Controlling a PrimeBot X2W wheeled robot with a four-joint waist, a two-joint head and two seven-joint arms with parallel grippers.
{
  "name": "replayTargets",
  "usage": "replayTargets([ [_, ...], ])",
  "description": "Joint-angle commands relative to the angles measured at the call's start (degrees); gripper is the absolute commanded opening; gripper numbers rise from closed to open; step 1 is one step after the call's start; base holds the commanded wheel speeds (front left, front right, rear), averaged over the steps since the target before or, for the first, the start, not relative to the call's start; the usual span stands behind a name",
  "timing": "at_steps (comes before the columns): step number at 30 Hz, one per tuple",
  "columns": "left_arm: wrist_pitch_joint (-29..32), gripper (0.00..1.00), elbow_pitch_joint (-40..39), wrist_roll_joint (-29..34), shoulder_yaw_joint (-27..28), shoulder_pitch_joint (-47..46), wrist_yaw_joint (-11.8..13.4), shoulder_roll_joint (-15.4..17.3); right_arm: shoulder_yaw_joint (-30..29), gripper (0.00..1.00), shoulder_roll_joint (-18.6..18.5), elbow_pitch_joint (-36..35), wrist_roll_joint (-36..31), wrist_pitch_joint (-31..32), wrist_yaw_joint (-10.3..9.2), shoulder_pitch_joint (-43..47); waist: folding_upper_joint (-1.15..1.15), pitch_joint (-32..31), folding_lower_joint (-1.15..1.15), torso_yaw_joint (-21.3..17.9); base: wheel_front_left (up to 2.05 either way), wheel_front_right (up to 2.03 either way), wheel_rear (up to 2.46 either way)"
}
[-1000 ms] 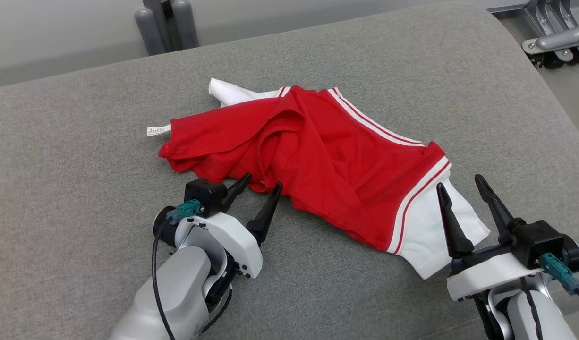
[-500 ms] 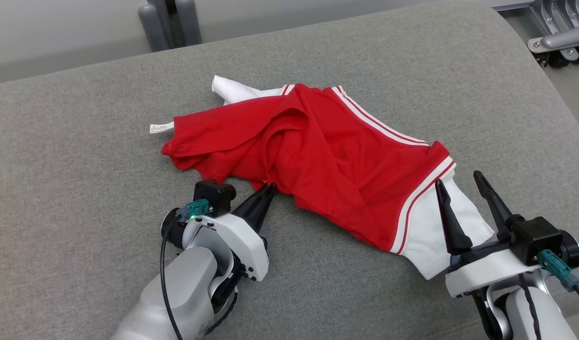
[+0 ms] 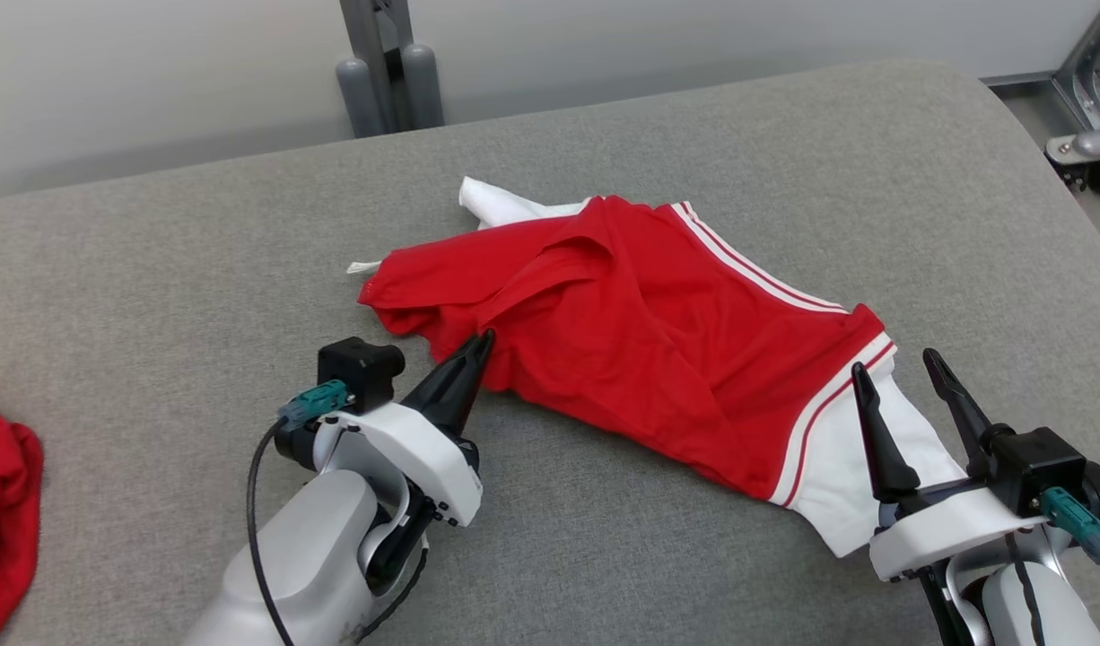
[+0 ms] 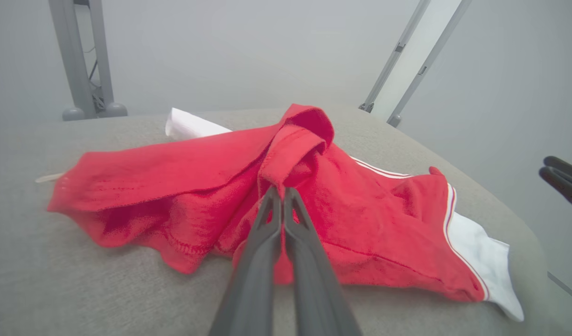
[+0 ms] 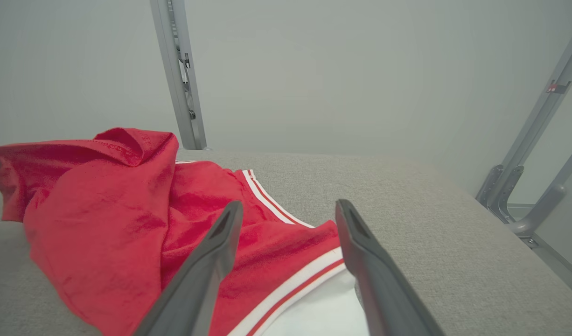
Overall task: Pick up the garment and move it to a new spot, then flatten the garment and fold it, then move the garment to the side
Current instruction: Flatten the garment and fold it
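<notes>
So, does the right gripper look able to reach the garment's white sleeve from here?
Probably yes: the right gripper stands open right at the white sleeve, fingers either side of its edge, with nothing in between.

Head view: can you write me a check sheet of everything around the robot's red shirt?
Surface: grey padded surface, bare around the shirt.
Job's things: red and white garment, crumpled and not yet flat, with its white tag sticking out.
Clutter: another red cloth at the robot's far left edge.
Grippers: left gripper shut, pinching a red fold; right gripper open over the white sleeve, whether touching it cannot be told.
Cables: black cable loops from a teal plug at the left wrist.
Surroundings: grey metal post, metal frame, pale wall.
</notes>
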Motion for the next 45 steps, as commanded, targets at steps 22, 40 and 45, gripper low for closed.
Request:
replayTargets([
  [22,-0.1,0.00,-16.7,9.4,14.6,18.3,-0.1,6.7,-7.6,1.00,-0.5,13.6,0.8,0.0,-0.02,4.7,0.00,-9.4,0.00,9.3,0.00,0.00,0.00],
  [40,-0.1,0.00,-17.4,10.8,14.0,24.4,-0.1,5.5,-5.2,1.00,1.9,26.9,19.1,0.6,-0.02,5.6,0.00,-8.6,0.00,9.1,0.00,0.00,0.00],
  [45,-0.1,0.00,-17.2,10.7,14.2,24.0,-0.1,5.3,-3.6,1.00,2.0,28.1,23.2,0.7,-0.02,5.0,0.00,-8.3,0.00,8.9,0.00,0.00,0.00],
])
